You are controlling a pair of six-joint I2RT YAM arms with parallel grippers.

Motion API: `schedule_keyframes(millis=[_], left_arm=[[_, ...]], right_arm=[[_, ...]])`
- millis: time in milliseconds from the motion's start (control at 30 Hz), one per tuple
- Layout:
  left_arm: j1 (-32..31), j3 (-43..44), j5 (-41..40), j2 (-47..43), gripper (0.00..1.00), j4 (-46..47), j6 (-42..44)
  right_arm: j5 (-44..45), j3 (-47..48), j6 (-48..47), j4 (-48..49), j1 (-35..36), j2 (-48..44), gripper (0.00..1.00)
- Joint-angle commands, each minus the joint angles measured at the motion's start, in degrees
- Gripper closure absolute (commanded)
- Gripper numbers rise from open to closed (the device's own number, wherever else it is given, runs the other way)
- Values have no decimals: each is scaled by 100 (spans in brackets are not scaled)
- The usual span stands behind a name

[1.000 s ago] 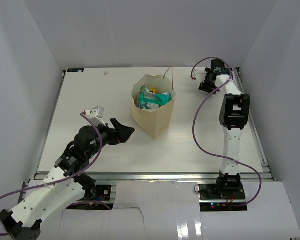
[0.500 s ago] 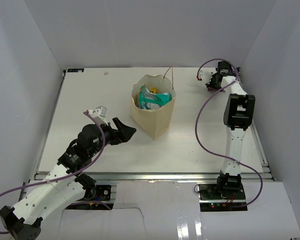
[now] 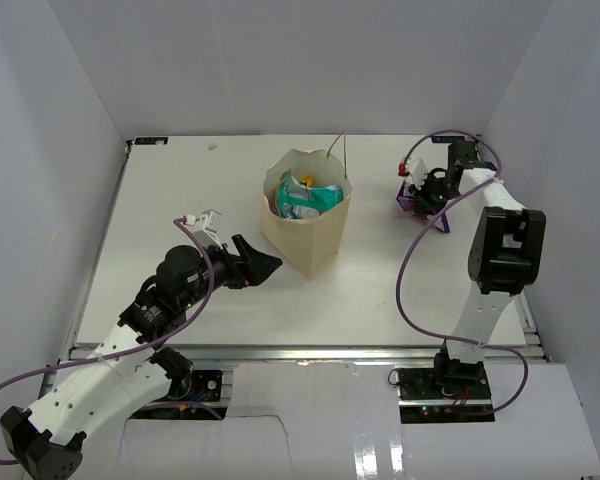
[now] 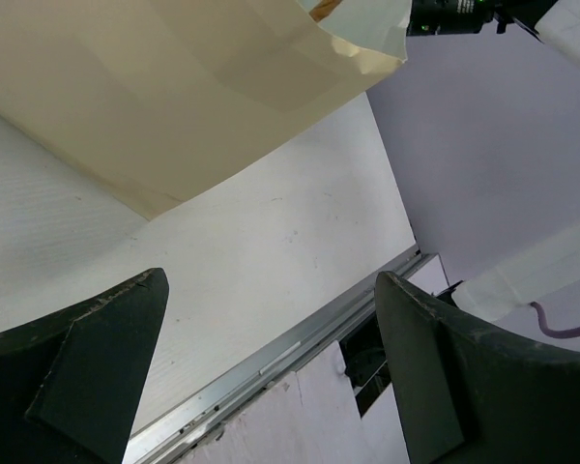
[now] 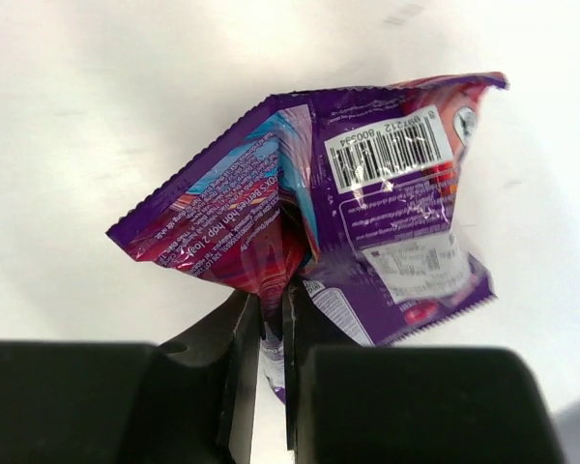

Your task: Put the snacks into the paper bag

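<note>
Packet [image 5: 367, 193], purple-white, is being held by one crumpled edge, prob. so it's dropping clean later; my R claw [image 5: 271, 311] is pinching it, fingers nearly together, well right of the paper bag [image 3: 302, 248]. Bag's standing upright, mouth open, snacks [image 3: 305, 196] sitting inside. My L claw [image 4: 271, 282] is hovering spread wide, empty, just beside bag's near wall, prob. to steady it.
</note>
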Motion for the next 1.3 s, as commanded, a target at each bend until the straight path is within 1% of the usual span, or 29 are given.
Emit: schedule_keyframes(millis=[0,33,67,100,200,233,300,367,400,433,467,500,533,567,600,633,700,733,800,833,1033,1167,1267], left_arm=[[-6,54,285,-38,2,329,-123],[-14,10,320,-47,2,434,-167],[-14,-17,338,-38,2,487,-219],[-14,-69,373,5,2,523,-368],[-6,-79,531,216,2,637,-640],[-14,-79,584,286,2,698,-720],[-14,-61,785,514,2,769,-931],[-23,-52,882,664,2,822,-1124],[-32,-44,953,796,2,857,-1299],[-49,-61,1066,858,2,857,-1388],[-137,-79,1181,1024,2,857,-1737],[-137,-96,1182,1025,2,857,-1740],[-216,-122,1208,1069,2,848,-1862],[-260,-149,1191,1139,2,848,-2116],[-356,-236,1147,1175,2,848,-2275],[-409,-263,1129,1201,2,839,-2390],[-584,-298,1042,1350,2,813,-2627],[-655,-307,998,1403,2,804,-2689],[-866,-281,910,1578,2,778,-2864],[-919,-246,857,1657,2,734,-2926],[-1245,-17,646,2123,2,602,-3120],[-1280,97,532,2168,2,576,-3208],[-1280,36,382,2010,2,549,-3331]], right_arm=[[-1640,-593,113,-759,-130,-1212,92],[-2147,-760,-80,-978,-139,-1408,92],[-2413,-1006,-326,-1537,-131,-1610,92],[-2851,-1113,-746,-1821,-130,-1960,92],[-3337,-1472,-1346,-2848,-60,-2506,92],[-3426,-1561,-1626,-3070,1,-2622,92],[-3663,-1841,-1883,-3562,80,-2990,92],[-3795,-2036,-1972,-3696,264,-3324,92],[-3900,-2193,-1972,-3792,526,-3439,92],[-3928,-2264,-1954,-3784,677,-3536,92],[-3963,-2422,-1563,-3453,1165,-3859,92],[-3963,-2423,-1350,-3450,1170,-3862,92],[-3885,-2484,-1078,-3233,1527,-4088,92],[-3806,-2633,-806,-2734,1731,-4204,92],[-3709,-2712,-524,-2477,1942,-4327,92],[-3525,-2852,-69,-2031,2344,-4519,92],[-3314,-2959,373,-1572,2707,-4722,92],[-3095,-2994,766,-1369,3022,-4758,92],[-2935,-3012,1059,-921,3278,-4759,92],[-2813,-2977,1200,-867,3462,-4732,92],[-2426,-2819,1245,-743,3990,-4557,92],[-2249,-2845,1236,-673,4307,-4504,92],[-2126,-2880,1219,-638,4466,-4504,92]])
